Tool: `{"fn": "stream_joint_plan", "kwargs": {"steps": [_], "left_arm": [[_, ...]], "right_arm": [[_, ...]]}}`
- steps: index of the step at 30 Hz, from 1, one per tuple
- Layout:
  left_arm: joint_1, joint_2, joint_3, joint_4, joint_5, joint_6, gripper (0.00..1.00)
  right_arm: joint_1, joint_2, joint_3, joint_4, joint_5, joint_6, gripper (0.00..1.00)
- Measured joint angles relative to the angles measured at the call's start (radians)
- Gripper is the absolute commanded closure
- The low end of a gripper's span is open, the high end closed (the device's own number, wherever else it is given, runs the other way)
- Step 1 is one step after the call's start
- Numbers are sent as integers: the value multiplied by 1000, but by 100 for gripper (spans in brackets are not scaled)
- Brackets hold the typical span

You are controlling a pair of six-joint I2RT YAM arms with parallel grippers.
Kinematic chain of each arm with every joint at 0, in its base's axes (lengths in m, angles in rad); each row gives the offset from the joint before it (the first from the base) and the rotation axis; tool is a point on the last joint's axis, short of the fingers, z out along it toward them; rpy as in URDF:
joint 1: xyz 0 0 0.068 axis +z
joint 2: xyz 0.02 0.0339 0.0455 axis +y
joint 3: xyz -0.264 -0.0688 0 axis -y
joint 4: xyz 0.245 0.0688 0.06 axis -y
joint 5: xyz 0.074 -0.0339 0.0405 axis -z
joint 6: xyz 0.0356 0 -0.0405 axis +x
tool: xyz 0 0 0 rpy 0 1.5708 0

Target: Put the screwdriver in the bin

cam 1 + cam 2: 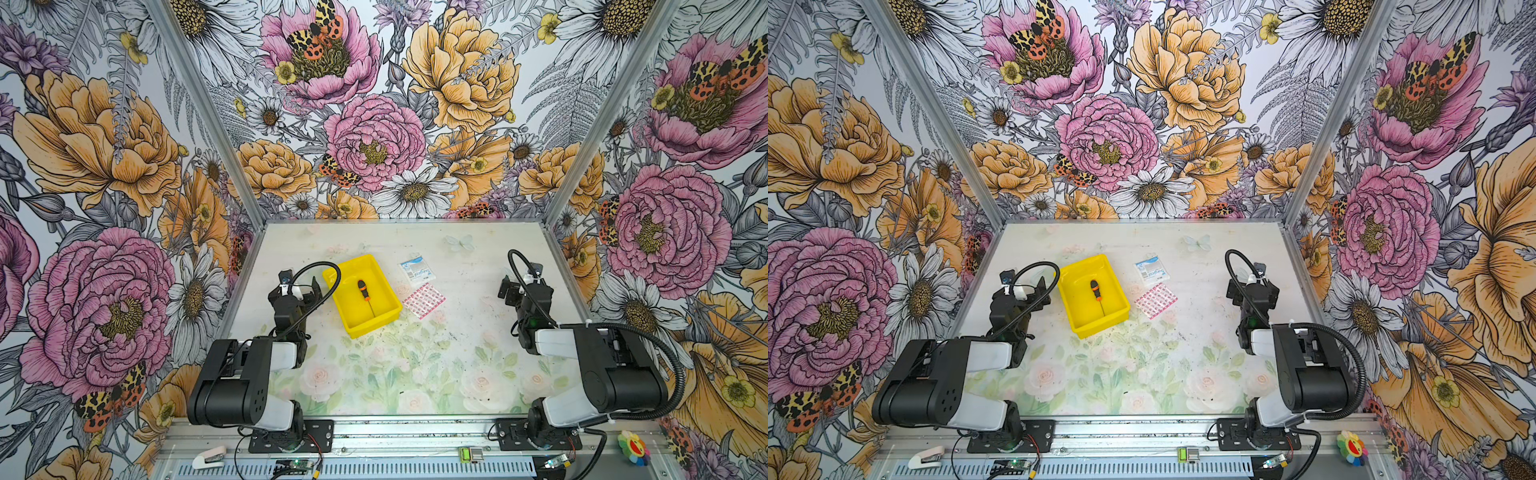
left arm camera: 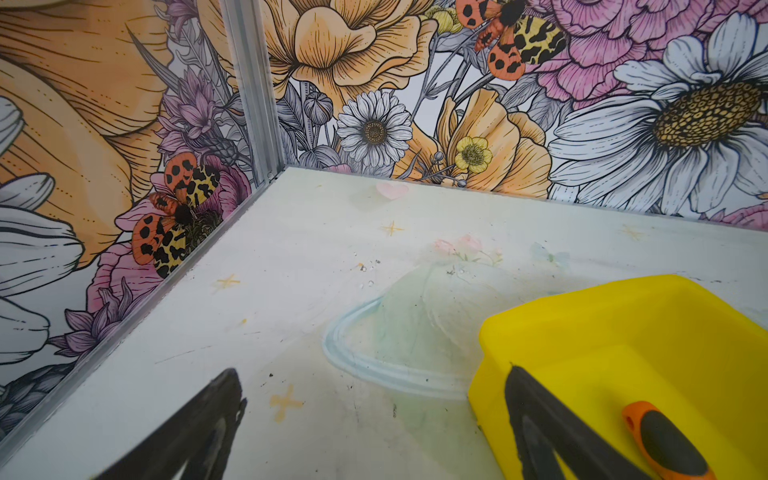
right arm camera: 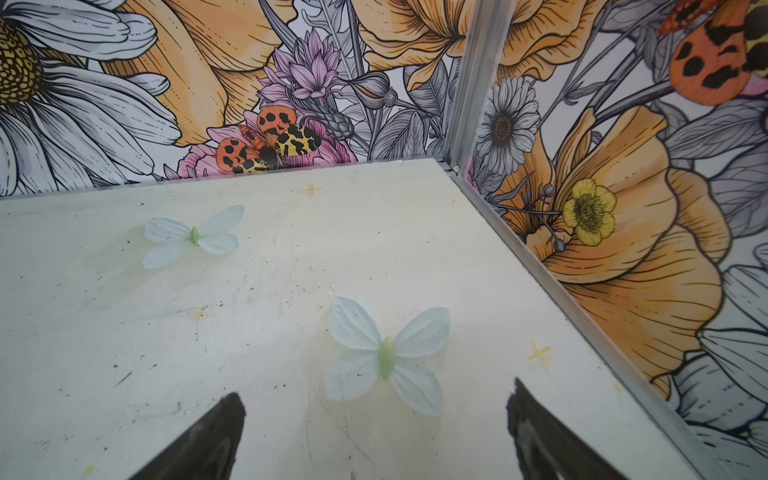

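Screwdriver (image 1: 365,293) lies inside bin (image 1: 376,323), handle toward 11 o'clock; left gripper (image 2: 372,374), at bin's 9 o'clock, and right gripper (image 3: 374,386) both spread empty, so placement looks done.

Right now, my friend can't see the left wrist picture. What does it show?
The screwdriver lies inside the yellow bin, only its orange-and-black handle showing. Close to the camera, the left gripper is open, its two black fingers wide apart and holding nothing. A pale table and flowery walls fill the rest.
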Motion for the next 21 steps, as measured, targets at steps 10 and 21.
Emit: {"fn": "stream_joint_plan", "kwargs": {"steps": [10,21], "left_arm": [[11,83,15,60,-6,-5,1],[-1,83,71,17,-8,7,1]], "right_arm": [[0,2,0,22,-13,-8,0],[0,2,0,30,-13,-11,1]]}}
